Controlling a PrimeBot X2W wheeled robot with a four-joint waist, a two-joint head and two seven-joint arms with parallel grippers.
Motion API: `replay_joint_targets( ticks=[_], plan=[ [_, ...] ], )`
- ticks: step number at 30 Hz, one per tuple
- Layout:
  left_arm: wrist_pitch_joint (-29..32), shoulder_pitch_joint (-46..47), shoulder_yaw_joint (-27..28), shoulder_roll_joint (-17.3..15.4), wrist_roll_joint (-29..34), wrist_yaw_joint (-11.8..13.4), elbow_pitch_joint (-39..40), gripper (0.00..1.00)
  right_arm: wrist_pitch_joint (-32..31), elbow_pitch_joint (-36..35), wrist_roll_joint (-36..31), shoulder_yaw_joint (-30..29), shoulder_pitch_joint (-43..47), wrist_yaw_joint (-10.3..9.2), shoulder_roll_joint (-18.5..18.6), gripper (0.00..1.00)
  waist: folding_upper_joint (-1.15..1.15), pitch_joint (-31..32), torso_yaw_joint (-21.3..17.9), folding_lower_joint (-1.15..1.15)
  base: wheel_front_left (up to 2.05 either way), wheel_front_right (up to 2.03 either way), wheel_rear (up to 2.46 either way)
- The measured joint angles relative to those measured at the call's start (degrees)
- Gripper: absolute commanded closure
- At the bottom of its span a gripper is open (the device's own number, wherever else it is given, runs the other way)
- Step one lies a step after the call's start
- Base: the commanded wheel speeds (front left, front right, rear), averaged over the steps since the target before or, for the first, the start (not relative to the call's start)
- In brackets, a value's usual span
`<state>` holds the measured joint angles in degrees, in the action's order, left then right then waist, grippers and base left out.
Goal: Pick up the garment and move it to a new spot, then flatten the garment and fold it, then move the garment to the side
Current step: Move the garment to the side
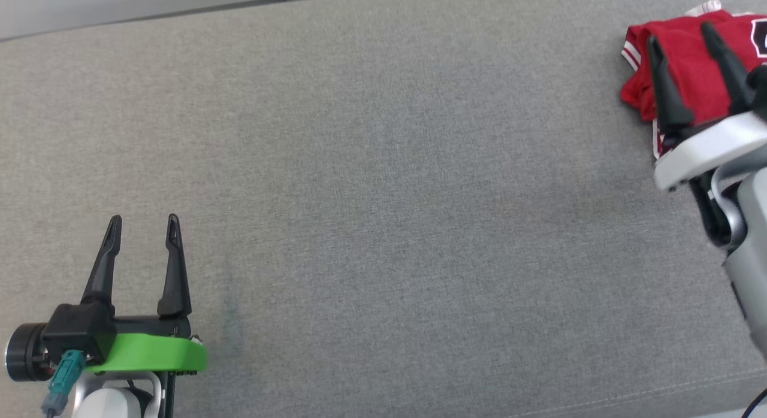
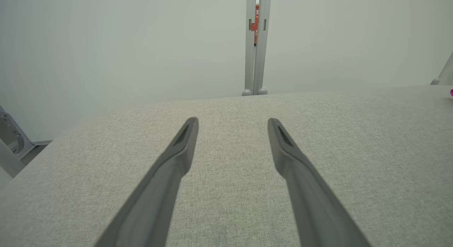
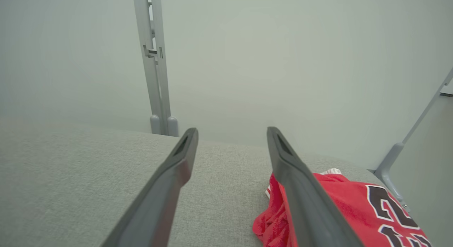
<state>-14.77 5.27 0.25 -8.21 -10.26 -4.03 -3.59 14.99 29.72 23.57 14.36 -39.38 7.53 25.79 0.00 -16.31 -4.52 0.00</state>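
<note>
- Watch the red shirt point(image 1: 689, 76): it lies in a loose bundle at the far right of the gray cushion point(image 1: 383, 196), near the edge, and a careless nudge could push it off.
- Your right gripper point(image 1: 680, 33) reaches over the shirt, fingers spread apart and holding nothing. If you pull away low, a fingertip could snag the cloth and drag the bundle open. You cannot tell whether a finger touches it.
- Your left gripper point(image 1: 144, 218) hovers at the near left, fingers apart, empty, well apart from the shirt.
</note>
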Motion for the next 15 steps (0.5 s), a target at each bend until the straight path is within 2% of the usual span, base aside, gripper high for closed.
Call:
replay_joint_targets(
  ticks=[6, 15],
  plan=[
    [-0.2, -1.9, 0.5, 0.0, -0.6, 0.0, -1.6, 0.0, 0.0, -6.1, -3.0, -4.6, 11.9, 0.0, -6.0, 0.0, 0.0, 5.1, 1.9, 0.0, 0.0, 0.0, 0.0],
    [-0.2, -4.8, 0.9, -0.5, -1.2, -0.1, -3.5, 0.0, -1.1, -15.5, -6.1, -9.4, 27.2, 0.0, -11.7, 0.0, 0.0, 11.2, 4.3, 0.0, 0.0, 0.0, 0.0]
  ],
)
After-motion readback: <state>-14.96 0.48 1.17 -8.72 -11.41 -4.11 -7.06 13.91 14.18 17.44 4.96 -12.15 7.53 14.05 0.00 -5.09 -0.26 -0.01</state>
